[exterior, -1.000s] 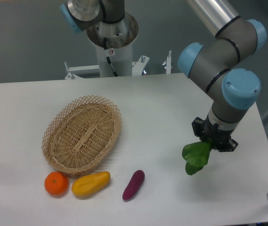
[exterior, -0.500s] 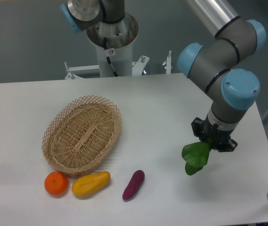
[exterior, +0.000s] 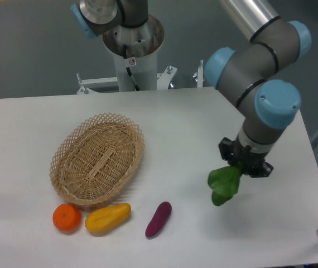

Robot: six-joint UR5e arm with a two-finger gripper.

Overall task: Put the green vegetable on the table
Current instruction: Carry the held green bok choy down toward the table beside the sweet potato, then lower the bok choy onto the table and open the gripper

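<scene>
Fixed camera had my claw [exterior: 241, 166] at the right side of the table [exterior: 30, 128], pinched on the green vegetable [exterior: 223, 183] near its stem end. Leaves hung down and left below the fingers, clear of the tabletop as far as I could judge; no contact visible, though the height was hard to read from that angle.

Grip at the stem made sense: leaves dangle free, so the leaf end would reach the surface first and the fingers could stay off the table. Position was over bare white surface, well apart from the wicker basket [exterior: 97, 158] and from the row in front of it: orange [exterior: 67, 217], yellow fruit [exterior: 108, 218], purple sweet potato [exterior: 159, 219]. Nothing to bump on the way down, I figured.

Hard to make out: the fingertips were mostly hidden behind the wrist housing and the leaves, so jaw width was inferred from the hanging vegetable only. Pale stem wasn't visible, likely buried in the grip. Upper arm was cut off by the frame top.
</scene>
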